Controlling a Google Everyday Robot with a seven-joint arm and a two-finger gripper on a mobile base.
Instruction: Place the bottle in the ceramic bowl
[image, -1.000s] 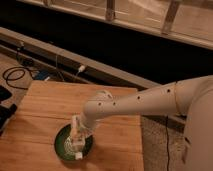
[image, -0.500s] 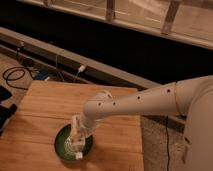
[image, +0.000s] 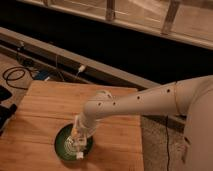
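Observation:
The dark green ceramic bowl (image: 64, 142) sits on the wooden table (image: 45, 107) near its front edge. My gripper (image: 79, 141) reaches down from the white arm into the right half of the bowl. The gripper's white tip shows against the bowl near its front rim. I cannot make out the bottle, and I cannot tell whether it rests on the bowl's floor.
The white arm (image: 135, 102) spans from the right across the table's right edge. Black cables (image: 15, 75) and a white plug (image: 81, 68) show behind the table. A dark ledge and railing run along the back.

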